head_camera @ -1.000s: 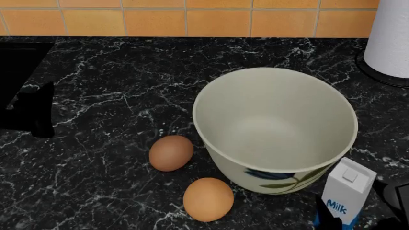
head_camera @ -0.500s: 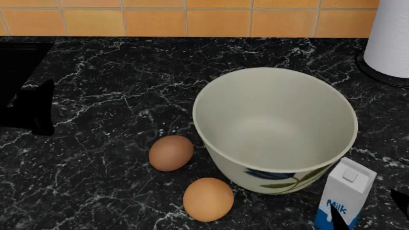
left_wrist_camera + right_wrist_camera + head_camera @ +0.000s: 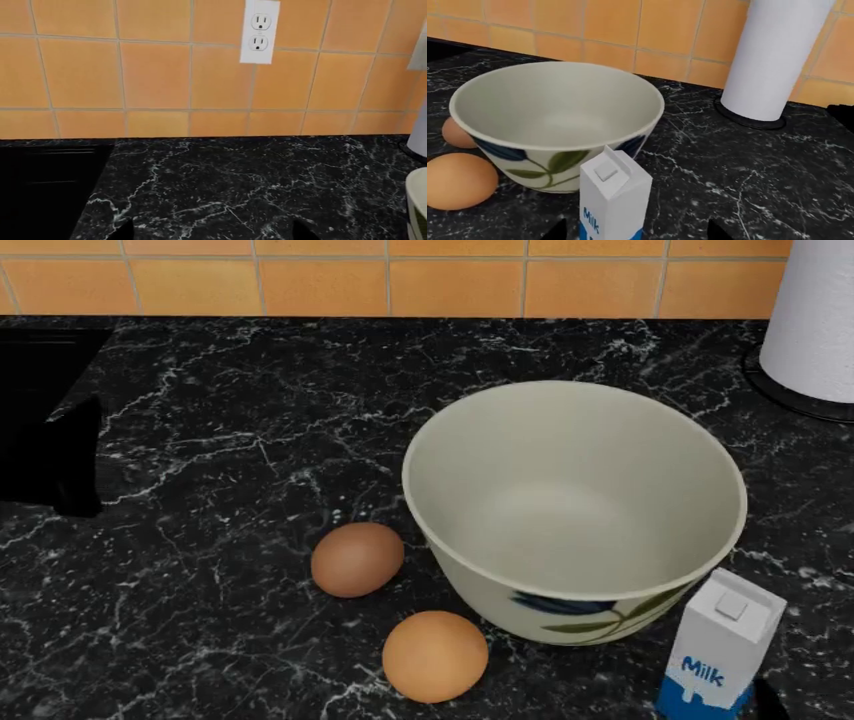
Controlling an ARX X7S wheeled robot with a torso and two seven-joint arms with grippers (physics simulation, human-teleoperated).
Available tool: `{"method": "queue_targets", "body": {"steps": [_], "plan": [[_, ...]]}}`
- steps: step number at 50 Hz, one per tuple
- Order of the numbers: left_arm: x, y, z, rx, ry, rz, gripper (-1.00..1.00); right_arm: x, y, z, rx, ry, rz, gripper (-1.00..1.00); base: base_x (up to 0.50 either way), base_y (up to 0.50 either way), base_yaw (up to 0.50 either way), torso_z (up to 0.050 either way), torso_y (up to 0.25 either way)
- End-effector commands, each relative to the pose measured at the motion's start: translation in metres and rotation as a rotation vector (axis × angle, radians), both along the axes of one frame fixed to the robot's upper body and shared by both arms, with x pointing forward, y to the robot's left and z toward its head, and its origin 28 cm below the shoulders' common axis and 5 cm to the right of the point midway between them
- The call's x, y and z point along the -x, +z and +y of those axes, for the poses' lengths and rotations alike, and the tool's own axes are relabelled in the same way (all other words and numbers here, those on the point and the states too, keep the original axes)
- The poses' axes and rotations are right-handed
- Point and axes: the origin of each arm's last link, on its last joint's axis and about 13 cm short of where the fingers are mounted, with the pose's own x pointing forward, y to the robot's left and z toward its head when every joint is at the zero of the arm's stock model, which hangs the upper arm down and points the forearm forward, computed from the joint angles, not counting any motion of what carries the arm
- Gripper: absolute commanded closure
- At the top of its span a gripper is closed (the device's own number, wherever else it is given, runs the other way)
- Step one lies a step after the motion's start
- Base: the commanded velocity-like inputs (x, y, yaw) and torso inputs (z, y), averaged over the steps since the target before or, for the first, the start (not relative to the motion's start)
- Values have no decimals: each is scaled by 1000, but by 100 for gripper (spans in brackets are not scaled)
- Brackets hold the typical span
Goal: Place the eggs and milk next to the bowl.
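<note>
Milk (image 3: 718, 655) stands lower right, just beside bowl (image 3: 587, 610); eggs (image 3: 358, 559) (image 3: 435, 656) lower centre by bowl's side. Both grippers' fingertips spread wide, holding nothing. Risk: right gripper, v. near, clips the carton & topples it.

Black marble-veined bench (image 3: 240, 420) runs under an orange tiled wall (image 3: 153, 75). White paper-towel roll (image 3: 821, 315) stands upright on a dark round base at 2 o'clock in head view. White double wall outlet (image 3: 259, 31) set in the tiles. Black recessed panel (image 3: 47, 185) at 9 o'clock.
</note>
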Motion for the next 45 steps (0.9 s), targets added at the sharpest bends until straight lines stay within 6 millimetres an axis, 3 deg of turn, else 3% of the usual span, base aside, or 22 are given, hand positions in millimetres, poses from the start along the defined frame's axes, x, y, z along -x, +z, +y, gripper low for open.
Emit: {"method": "queue_targets", "body": {"steps": [1, 14, 31, 45], "plan": [[6, 4, 2, 13, -8, -25, -100, 17, 17, -4, 16, -51, -49, -100, 0, 0, 0, 0, 0], [15, 14, 8, 3, -19, -76, -100, 33, 32, -12, 30, -130, -94, -100, 0, 0, 0, 0, 0], [34, 32, 21, -20, -6, -142, -100, 71, 52, -18, 22, -301, -184, -100, 0, 0, 0, 0, 0], [54, 45, 30, -11, 31, -191, -100, 99, 51, -25, 1, -383, -225, -100, 0, 0, 0, 0, 0]]}}
